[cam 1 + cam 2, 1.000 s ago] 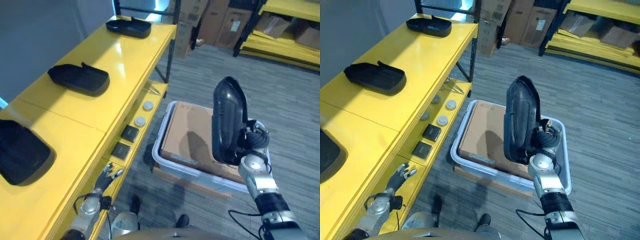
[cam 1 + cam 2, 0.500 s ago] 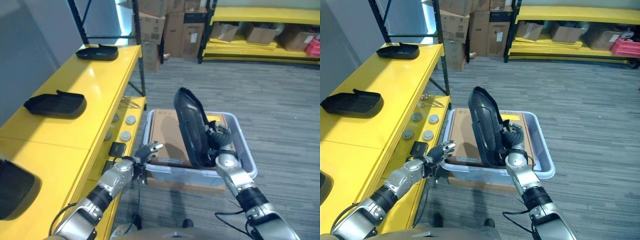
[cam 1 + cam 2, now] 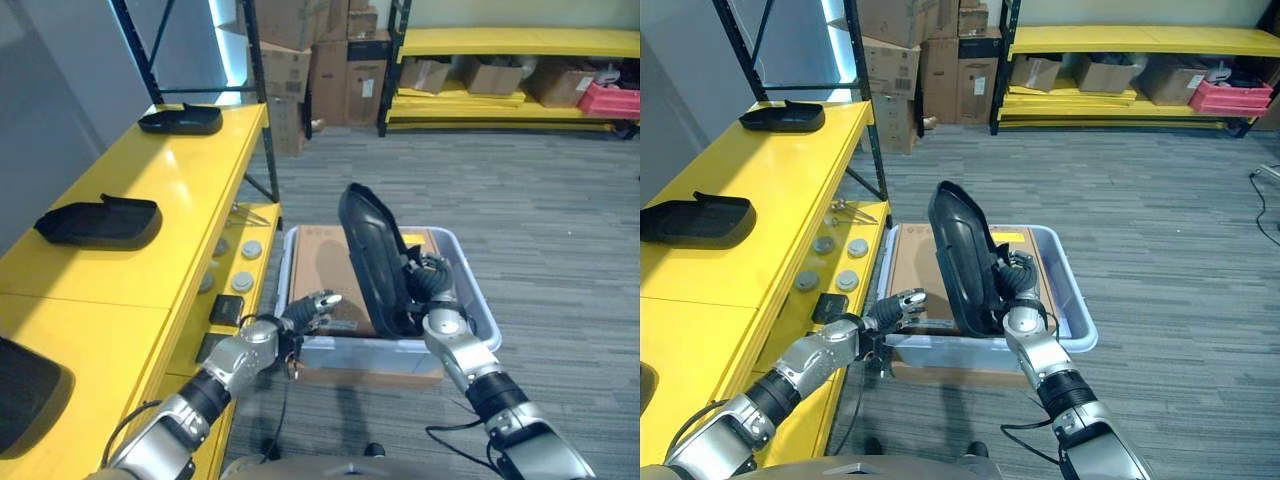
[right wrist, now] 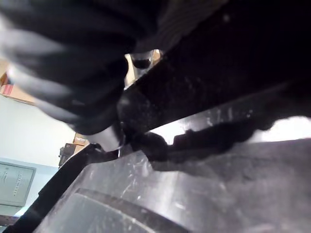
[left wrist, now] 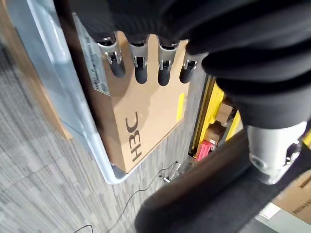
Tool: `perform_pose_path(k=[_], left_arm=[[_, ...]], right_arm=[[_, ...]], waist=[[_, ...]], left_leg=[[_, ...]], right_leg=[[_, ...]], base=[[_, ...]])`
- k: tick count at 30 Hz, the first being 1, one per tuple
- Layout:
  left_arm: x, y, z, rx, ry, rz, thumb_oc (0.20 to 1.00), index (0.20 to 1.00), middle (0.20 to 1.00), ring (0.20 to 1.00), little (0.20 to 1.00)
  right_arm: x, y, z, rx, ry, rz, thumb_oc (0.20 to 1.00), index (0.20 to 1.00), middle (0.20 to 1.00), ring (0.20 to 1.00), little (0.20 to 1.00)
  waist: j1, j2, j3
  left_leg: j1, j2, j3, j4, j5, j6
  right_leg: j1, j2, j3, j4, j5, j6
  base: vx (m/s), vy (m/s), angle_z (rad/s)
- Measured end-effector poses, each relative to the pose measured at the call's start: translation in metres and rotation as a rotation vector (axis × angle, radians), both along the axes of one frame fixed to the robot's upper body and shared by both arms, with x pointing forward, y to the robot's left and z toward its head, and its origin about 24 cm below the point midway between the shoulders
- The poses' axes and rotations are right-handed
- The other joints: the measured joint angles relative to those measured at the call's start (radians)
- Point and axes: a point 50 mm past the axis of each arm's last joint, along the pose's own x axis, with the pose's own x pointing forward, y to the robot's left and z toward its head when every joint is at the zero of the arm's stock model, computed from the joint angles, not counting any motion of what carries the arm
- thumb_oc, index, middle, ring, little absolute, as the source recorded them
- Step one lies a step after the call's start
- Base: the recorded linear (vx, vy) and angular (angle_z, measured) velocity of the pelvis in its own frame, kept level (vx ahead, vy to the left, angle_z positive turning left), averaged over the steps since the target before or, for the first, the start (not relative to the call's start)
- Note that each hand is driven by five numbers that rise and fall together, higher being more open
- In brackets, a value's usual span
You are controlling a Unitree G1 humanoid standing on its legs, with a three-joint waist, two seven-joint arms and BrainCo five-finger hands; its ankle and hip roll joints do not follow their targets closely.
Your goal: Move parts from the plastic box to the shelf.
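Right hand gripping the black part near its lower edge, fingers curled round it, holding it upright and tilted over the box. Left hand reaching toward the box's near-left corner, fingers straight and relaxed, gripping nothing, seeming to hover just above the rim. Resting in the box: a closed cardboard carton, printed letters visible on it in the left wrist view, a small yellow label at its far edge, too small for reading.

Lying on the yellow shelf to the left: black parts already placed, one far, one nearer. Sitting on the lower level: round discs and dark pads.

Judging the risk: gripping a tall part low down, so tipping or twisting out of the fingers during the swing toward the shelf looks likely. Clipping the shelf's dark upright post or the left hand on the way also possible. Catching the lower edge on the box rim likewise
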Motion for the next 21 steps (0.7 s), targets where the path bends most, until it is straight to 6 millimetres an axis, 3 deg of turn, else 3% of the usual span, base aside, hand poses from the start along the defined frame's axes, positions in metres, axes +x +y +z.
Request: perform_pose_path(k=[10,21], left_arm=[[-0.002,-0.009,0.008,-0.073,0.008,-0.023,1.0,1.0,1.0,1.0,1.0],[-0.008,-0.017,0.004,0.006,-0.008,-0.11,1.0,1.0,1.0,1.0,1.0]], right_arm=[[-0.007,0.031,-0.023,-0.006,0.12,0.131,0.2,0.2,0.2,0.2,0.2],[-0.009,0.037,-0.027,0.002,0.146,0.137,0.2,0.2,0.2,0.2,0.2]], waist=[[0.004,-0.002,-0.006],[0.002,-0.004,-0.017]], left_leg=[[0.013,0.0,0.005,-0.005,-0.007,0.004],[0.015,0.0,0.01,0.0,-0.004,0.001]], right_leg=[[0.005,0.001,0.013,0.0,0.002,-0.001],[0.004,0.0,0.017,0.0,0.001,-0.001]], base=[[0.02,0.009,-0.03],[0.02,0.003,-0.01]])
